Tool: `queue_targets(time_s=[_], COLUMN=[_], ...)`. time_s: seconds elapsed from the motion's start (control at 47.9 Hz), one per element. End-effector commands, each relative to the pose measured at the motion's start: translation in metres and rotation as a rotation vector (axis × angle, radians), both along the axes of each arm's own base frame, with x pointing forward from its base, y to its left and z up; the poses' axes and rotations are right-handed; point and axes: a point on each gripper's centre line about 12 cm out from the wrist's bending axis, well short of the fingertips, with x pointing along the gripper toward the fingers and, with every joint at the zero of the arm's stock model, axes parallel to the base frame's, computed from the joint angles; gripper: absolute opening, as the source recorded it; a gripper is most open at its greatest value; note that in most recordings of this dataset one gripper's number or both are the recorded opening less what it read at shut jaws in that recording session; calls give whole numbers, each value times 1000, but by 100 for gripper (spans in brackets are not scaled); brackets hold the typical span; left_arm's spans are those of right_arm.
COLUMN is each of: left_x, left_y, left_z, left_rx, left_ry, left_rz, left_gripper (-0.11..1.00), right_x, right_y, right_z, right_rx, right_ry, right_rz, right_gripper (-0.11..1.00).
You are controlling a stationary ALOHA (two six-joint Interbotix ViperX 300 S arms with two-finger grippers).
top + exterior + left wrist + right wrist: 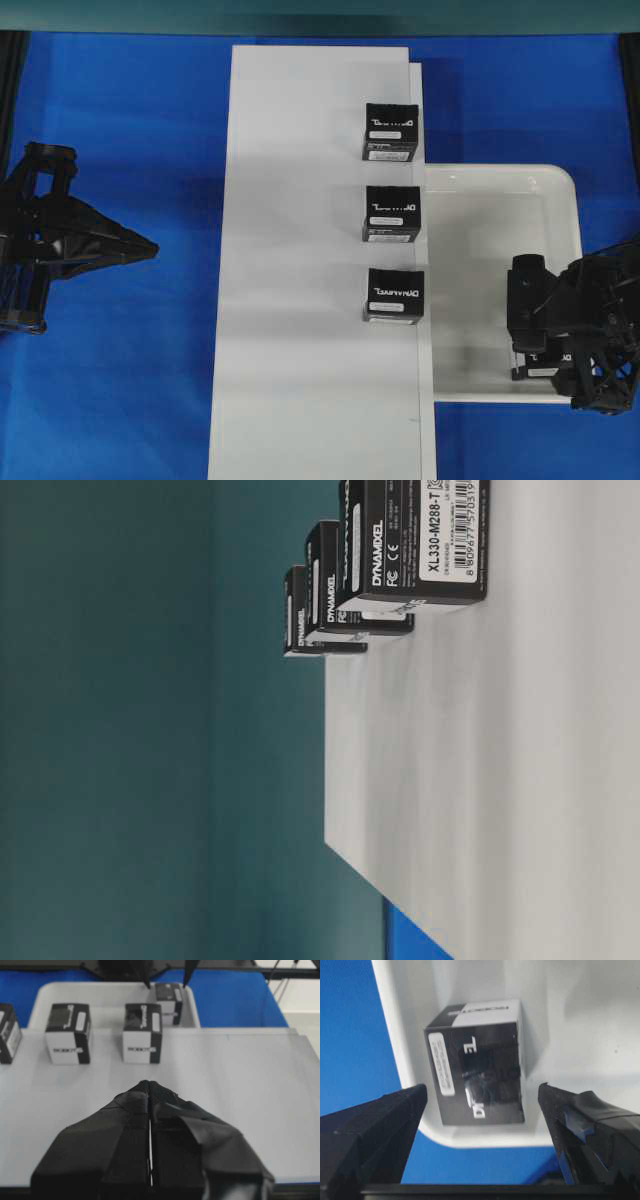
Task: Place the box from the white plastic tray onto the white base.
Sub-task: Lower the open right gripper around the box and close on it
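A: Where is the box (477, 1062) sitting?

B: In the white plastic tray (500, 200), in its near right corner as the overhead view shows it. The tray is glossy, with a raised rim and rounded corners. The box is a small black cube with sharp card edges, a slightly reflective top, one white side and a pale label strip along one face.

A: And the right gripper (480, 1097)?

B: Spread wide, one matte black finger (375, 1125) on each side of the box with clear air between pads and card. It grips nothing. From overhead the arm covers most of the box, so only the wrist view shows it well.

A: The left gripper (150, 1085)?

B: Pressed together, the two textured black fingertips meeting along a thin seam, with nothing between them. It hangs over the blue cloth (130, 380), well apart from everything else.

A: What about the white base (300, 350)?

B: A long, flat, matte board with square corners, lying just beside the tray and overlapping its left edge. Three Dynamixel boxes (392, 213) stand in a row along its right edge, each black with a full white logo line across the top. In the table-level view, their printed sides and a barcode label are readable.
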Motion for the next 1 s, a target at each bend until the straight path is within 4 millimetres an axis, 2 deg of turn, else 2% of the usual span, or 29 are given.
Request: queue_targets(time_s=[0.0,0.501,0.981], left_x=[2,2,2], left_y=[0,-1,-1], left_z=[10,10,10], left_rx=[-11,-19,-20], left_ry=[-35,-37,-37], left_rz=[0,1,1], left_gripper=[-5,-5,-5], right_x=[4,4,5], right_y=[1,2,4], right_z=[-1,-12,-32], right_rx=[3,11,-3], right_ry=[-15,-19,12], right_rz=[-4,-10,-1], right_gripper=[100,100,100])
